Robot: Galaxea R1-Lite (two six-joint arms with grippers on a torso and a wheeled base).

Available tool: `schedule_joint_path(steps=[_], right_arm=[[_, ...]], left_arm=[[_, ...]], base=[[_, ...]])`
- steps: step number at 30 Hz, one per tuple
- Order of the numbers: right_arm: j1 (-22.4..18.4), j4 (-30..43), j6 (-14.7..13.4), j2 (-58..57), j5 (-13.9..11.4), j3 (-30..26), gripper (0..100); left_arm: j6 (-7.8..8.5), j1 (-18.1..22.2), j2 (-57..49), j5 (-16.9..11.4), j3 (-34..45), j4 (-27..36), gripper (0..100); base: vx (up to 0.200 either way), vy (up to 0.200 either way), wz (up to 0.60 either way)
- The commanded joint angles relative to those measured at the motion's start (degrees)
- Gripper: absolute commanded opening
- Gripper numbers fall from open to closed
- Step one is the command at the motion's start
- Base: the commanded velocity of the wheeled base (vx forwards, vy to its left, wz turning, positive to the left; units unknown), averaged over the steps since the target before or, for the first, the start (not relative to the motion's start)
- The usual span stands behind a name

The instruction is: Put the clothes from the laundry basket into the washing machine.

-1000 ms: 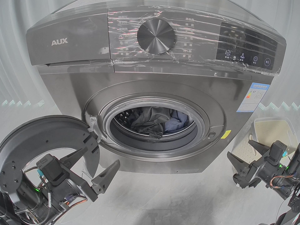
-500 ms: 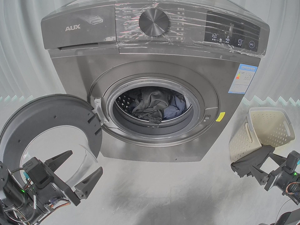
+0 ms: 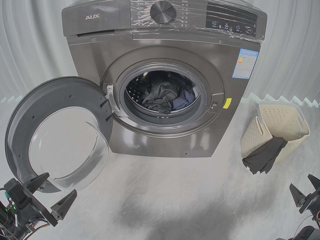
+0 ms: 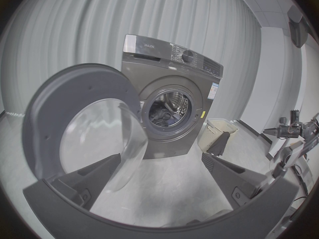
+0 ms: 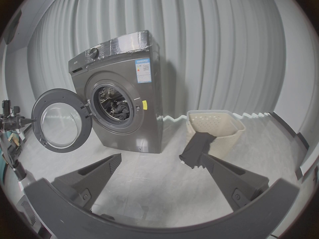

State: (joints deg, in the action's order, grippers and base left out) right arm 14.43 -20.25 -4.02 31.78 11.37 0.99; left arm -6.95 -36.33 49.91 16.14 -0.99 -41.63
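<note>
The dark garment (image 3: 265, 154) is not in the washing machine (image 3: 160, 40) yet. It hangs over the front rim of the laundry basket (image 3: 293, 117), which sits on the floor just off the machine's right side, and its lower end trails onto the floor. Other dark clothes (image 3: 161, 92) are already piled in the machine's drum, and the door (image 3: 56, 94) is swung wide open to the machine's left.

Half a second ago my right gripper (image 3: 300, 181) was right at that hanging garment. Now it is well apart from it, out in front of the machine, with its fingers spread and nothing in them. The whole head view has also pulled back from the machine, so I read that as the camera retreating, not the machine moving. The left gripper (image 3: 60, 184) is likewise spread and empty, in front of the open door.

My judgement is that the pick did not hold. This piece remains to be loaded, so I will need to close back in on the basket.
</note>
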Motion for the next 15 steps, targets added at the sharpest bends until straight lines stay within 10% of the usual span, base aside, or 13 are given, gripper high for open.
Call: schedule_joint_path(steps=[1,15], right_arm=[[-5.2,5.9,1.0,-13.1,-0.5,-0.9,100],[-6.3,17.9,0.9,-26.5,-0.9,-0.4,100]], left_arm=[[-0.87,8.4,-13.9,-0.1,1.0,9.0,100],[-4.74,18.7,-38.0,-6.2,1.0,36.2,100]], base=[[0.0,0.0,0.0],[0.0,0.0,0.0]])
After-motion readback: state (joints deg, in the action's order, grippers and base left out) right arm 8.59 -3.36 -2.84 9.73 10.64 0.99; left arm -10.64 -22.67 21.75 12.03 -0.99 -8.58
